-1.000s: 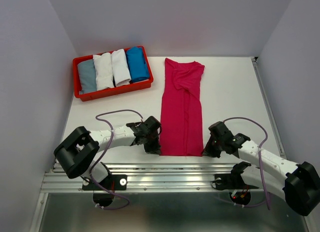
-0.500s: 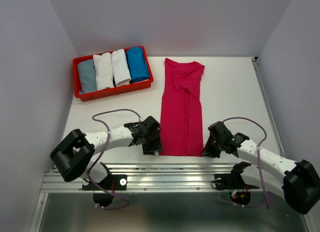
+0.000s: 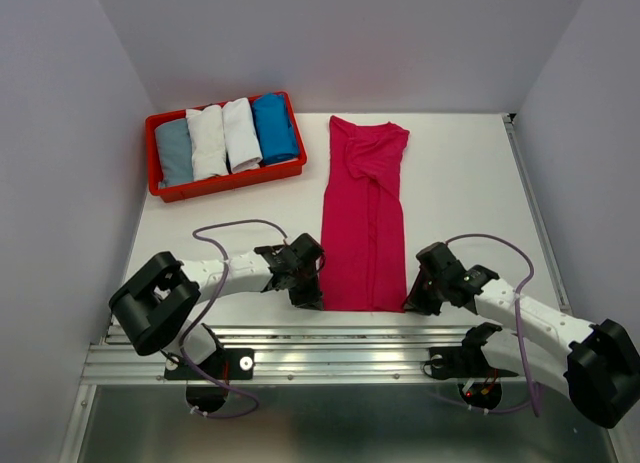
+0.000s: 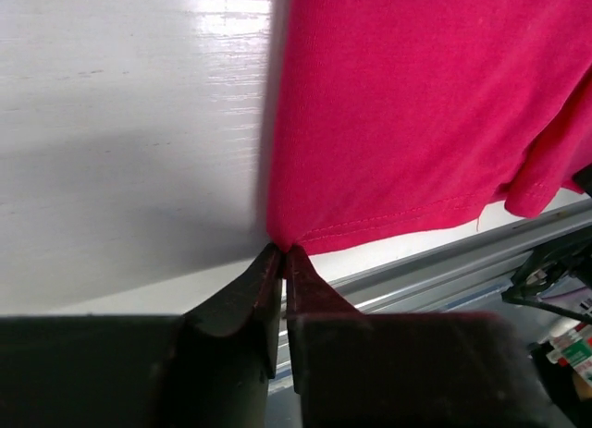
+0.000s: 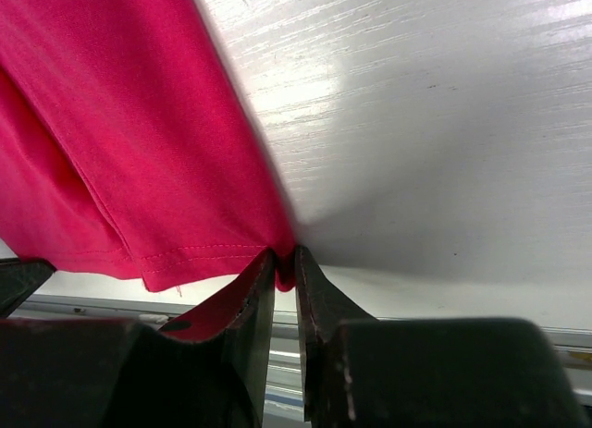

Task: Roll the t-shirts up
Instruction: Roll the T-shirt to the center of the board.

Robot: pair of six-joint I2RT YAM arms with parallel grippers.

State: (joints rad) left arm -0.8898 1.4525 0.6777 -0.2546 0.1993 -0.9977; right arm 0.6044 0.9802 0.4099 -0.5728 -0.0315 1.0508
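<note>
Viewing from above, the magenta t-shirt (image 3: 362, 223) lies flat on the table (image 3: 470, 193), folded into a long strip running away from the arms, with its hem at the near edge. Four rolled t-shirts (image 3: 228, 135) sit in the red tray (image 3: 225, 184) at far left. The cloth is judged light, soft and limp, so it is best taken at the two hem corners, where the left gripper (image 3: 308, 295) and right gripper (image 3: 412, 301) sit. In the left wrist view, the jaws are closed to a thin slit, pinching the very tip of the left hem corner. In the right wrist view, the jaws are almost closed, with a fold of the right hem corner caught between them
</note>
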